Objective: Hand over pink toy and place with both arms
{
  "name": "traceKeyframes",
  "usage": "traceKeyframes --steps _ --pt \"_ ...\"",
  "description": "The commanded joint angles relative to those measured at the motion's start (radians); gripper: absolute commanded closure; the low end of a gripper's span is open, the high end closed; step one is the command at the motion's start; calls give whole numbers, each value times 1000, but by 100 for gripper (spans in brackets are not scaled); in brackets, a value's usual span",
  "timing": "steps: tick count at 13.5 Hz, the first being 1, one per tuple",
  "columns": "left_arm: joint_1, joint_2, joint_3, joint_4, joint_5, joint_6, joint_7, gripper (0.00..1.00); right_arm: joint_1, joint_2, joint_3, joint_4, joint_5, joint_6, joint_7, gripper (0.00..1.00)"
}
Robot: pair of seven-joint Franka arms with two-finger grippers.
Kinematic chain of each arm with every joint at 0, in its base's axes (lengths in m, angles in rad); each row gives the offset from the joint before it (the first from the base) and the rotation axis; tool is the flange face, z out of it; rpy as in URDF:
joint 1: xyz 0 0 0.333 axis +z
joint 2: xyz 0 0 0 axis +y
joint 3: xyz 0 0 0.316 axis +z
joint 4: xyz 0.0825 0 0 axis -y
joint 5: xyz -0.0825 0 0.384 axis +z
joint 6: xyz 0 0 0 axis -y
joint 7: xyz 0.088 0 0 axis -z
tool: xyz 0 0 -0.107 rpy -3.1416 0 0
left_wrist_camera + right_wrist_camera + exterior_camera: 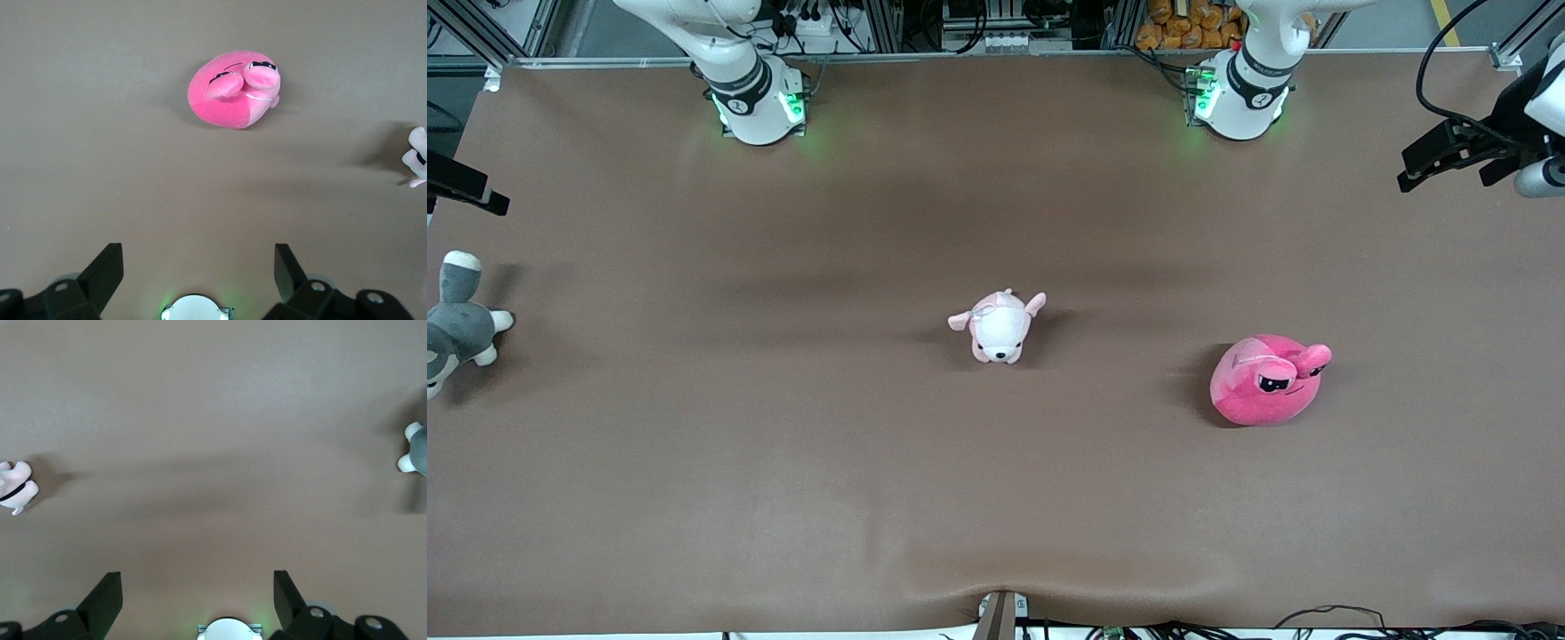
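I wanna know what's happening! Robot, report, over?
Left gripper open, right gripper open, both up, waiting. Pink toy untouched on table, toward the left arm's end. Nothing blocking it.

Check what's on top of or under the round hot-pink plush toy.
Nothing on the round hot-pink plush toy; it sits on the brown table. Its underside is hidden. Left gripper and right gripper hang open, apart from it.

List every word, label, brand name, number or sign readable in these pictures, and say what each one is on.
None can be read.
Pink toy: no print or tag text visible.
Pale pink-and-white plush dog: no text.
Grey-and-white plush animal: no text.
Round dark marks on the arm bases: too small to read.
Left gripper and right gripper, both open above the table: no markings visible.
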Motion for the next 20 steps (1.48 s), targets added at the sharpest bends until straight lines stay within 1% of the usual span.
traceKeyframes --steps 1,5,10,12,14,17,20 --pt "9 3 -8 23 7 -25 14 0 21 -4 10 7 -56 -1 -7 0" --pt "8 6 -9 29 86 -28 34 0 15 -1 8 7 -56 4 -9 0" --pt "6 8 -11 17 79 -48 29 0 5 -1 4 7 -67 7 -53 0" --pt "6 11 -13 12 79 -79 20 0 8 -1 4 7 -64 7 -52 0" --pt "6 9 -13 2 77 -79 14 0 6 -1 4 7 -67 7 -52 0" --pt "5 9 -13 -23 77 -76 9 0 -6 7 2 10 -65 7 -55 0" --pt "6 6 -14 -66 77 -54 -14 0 5 4 5 9 -67 1 -46 0"
